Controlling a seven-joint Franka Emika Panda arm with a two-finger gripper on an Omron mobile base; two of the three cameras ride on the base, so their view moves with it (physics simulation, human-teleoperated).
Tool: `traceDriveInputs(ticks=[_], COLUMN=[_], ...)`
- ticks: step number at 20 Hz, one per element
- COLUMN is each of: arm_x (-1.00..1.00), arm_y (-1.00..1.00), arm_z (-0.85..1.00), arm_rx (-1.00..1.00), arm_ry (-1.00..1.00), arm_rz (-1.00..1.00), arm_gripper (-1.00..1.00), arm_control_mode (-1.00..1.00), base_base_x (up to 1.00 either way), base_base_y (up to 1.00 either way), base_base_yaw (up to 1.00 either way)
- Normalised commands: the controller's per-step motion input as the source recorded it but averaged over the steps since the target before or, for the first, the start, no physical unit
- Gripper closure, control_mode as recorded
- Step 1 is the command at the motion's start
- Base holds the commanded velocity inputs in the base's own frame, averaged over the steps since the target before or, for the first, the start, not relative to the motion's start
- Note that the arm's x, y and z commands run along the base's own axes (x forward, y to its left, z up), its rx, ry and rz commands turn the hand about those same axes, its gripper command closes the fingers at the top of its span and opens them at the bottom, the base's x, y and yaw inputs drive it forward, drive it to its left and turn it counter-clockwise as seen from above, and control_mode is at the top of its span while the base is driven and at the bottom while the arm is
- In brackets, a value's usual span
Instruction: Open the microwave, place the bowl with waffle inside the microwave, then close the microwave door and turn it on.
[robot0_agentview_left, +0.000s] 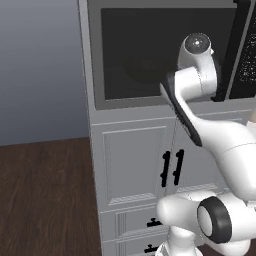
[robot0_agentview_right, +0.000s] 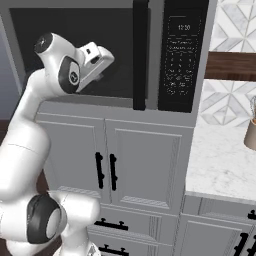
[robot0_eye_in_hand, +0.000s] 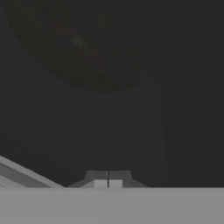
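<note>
The microwave (robot0_agentview_right: 150, 102) sits built in above the grey cabinets, and its door (robot0_agentview_left: 135, 50) (robot0_agentview_right: 120, 45) is closed. The long black bar handle (robot0_agentview_right: 140, 55) (robot0_agentview_left: 232, 50) runs down the door's right side, next to the black control panel (robot0_agentview_right: 180, 55). My gripper (robot0_eye_in_hand: 108, 183) (robot0_agentview_right: 101, 76) is shut with nothing in it, close in front of the lower part of the dark window, left of the handle. Through the tinted glass a dim round shape (robot0_eye_in_hand: 87, 48) (robot0_agentview_left: 145, 70) shows. I cannot tell whether it is the bowl or the turntable.
Grey cabinet doors with black handles (robot0_agentview_left: 170, 167) (robot0_agentview_right: 106, 170) and drawers stand below the microwave. A marble counter (robot0_agentview_right: 225, 160) extends to the right, with a tan vessel (robot0_agentview_right: 251, 132) cut off by the frame's edge. Dark wood floor (robot0_agentview_left: 45, 200) lies to the left.
</note>
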Motion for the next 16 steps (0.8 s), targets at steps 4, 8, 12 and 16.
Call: traceDriveInputs(ticks=[4, 8, 12, 16], arm_x=[0.37, 0.57, -0.41, -1.0], arm_y=[-0.57, -0.44, -0.33, -0.74], arm_z=[0.0, 0.0, -0.03, 0.0], arm_rx=[0.0, 0.0, 0.0, 0.02], arm_ry=[-0.29, -0.3, -0.34, -0.28], arm_rz=[0.29, 0.27, 0.18, 0.06], arm_gripper=[1.0, 1.0, 1.0, 1.0], arm_control_mode=[-1.0, -1.0, -1.0, -1.0], base_base_x=[0.0, 0.0, 0.0, 0.0], base_base_y=[0.0, 0.0, 0.0, 0.0], base_base_yaw=[0.0, 0.0, 0.0, 0.0])
